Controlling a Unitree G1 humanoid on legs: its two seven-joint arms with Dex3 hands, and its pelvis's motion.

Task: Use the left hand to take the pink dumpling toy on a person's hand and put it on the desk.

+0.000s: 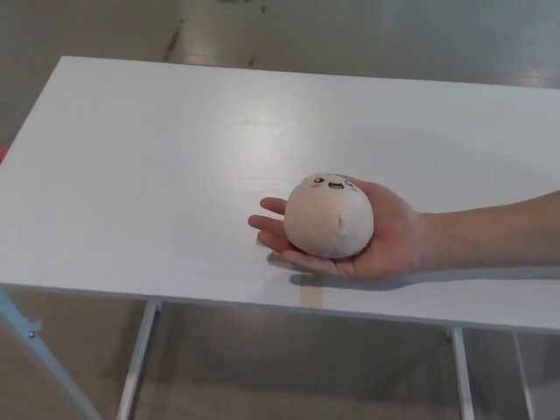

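Note:
A round pale-pink dumpling toy [328, 216] with a small printed face on its far side rests in a person's upturned palm [392, 243]. The person's forearm [494, 233] comes in from the right edge of the picture. That hand hovers just over the white desk [157, 175], near its front edge, and casts a thin shadow on the top. Neither of my hands shows in the head view.
The desk's front edge runs across the lower part of the picture, with a strip of tan tape [310, 295] on it below the person's hand. Metal desk legs [137, 363] and bare floor show beneath. A light-blue bar [35, 350] crosses the bottom left corner.

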